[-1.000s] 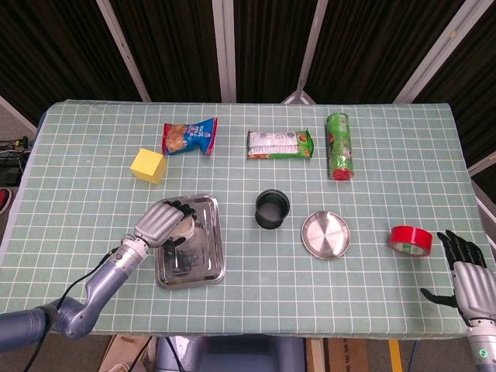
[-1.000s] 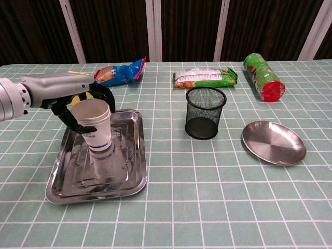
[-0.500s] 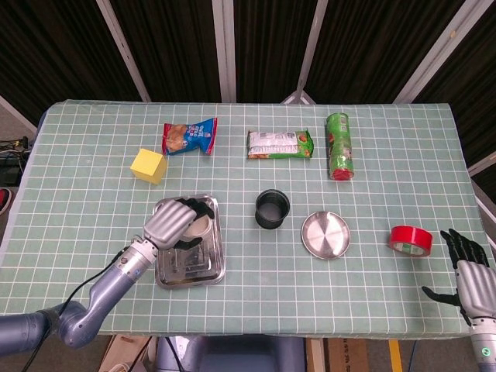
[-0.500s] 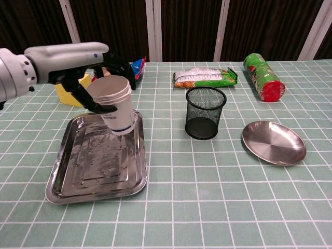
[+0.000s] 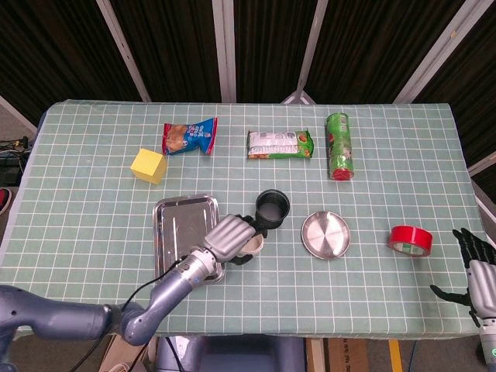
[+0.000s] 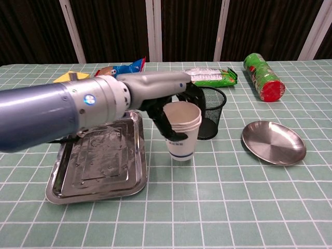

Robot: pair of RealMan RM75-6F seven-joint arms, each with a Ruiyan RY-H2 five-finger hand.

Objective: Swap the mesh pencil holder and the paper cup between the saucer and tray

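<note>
Since a second ago I have carried the white paper cup [image 6: 181,132] off the shiny rectangular steel tray [image 6: 98,168]. My left hand [image 6: 168,111] wraps its dark fingers around the cup's upper wall, holding it upright just left of the black wire-mesh pencil holder [image 6: 210,111]. It looks like stacked cups, smooth, rolled rims, faint print low down. The round polished metal saucer [image 6: 274,142] lies bare further right. My right hand [image 5: 474,267] hangs spread, holding nothing.
</note>
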